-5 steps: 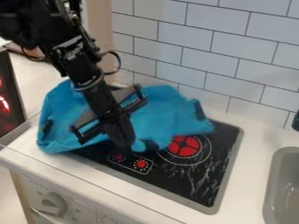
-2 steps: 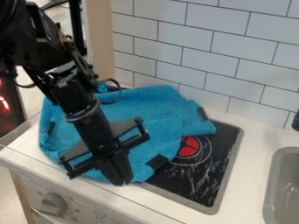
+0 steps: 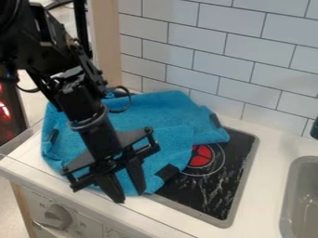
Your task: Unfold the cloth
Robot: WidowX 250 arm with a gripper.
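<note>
A blue cloth [image 3: 158, 111] lies across the stovetop [image 3: 217, 190], likely light, limp and best pinched at its dark-patched near corner [image 3: 166, 172], as the black gripper [image 3: 130, 195] hangs over its front, fingers apart.

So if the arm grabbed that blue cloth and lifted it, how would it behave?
The cloth would probably droop and change shape, since it already lies in soft bends with uneven edges. It is likely light, looking like a thin sheet of fabric. Slipping seems less of a worry, as its surface looks slightly textured, so the end effector could likely pinch it well.
</note>
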